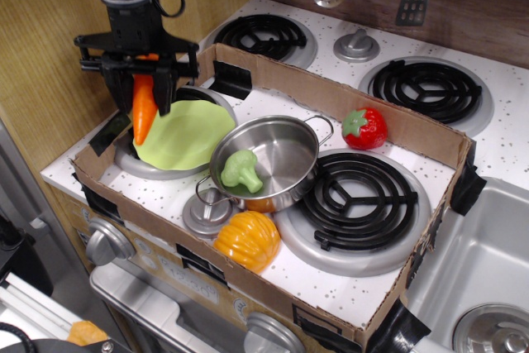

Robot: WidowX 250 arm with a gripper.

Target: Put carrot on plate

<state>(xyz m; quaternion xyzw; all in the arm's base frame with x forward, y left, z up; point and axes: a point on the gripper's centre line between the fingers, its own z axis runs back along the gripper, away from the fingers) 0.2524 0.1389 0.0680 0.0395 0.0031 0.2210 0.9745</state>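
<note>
The orange carrot (143, 109) hangs point-down from my gripper (140, 80), which is shut on its upper end; the green stem is hidden between the fingers. It hangs over the left edge of the light lime-green plate (188, 134), its tip just above the rim. The plate lies on the front left burner inside the cardboard box (331, 88).
A steel pot (269, 159) with a green broccoli (240, 171) stands right of the plate. An orange pumpkin (248, 240) lies in front of it, a red strawberry (364, 128) behind right. A wooden wall (50, 55) rises at left. A sink (479, 270) lies at right.
</note>
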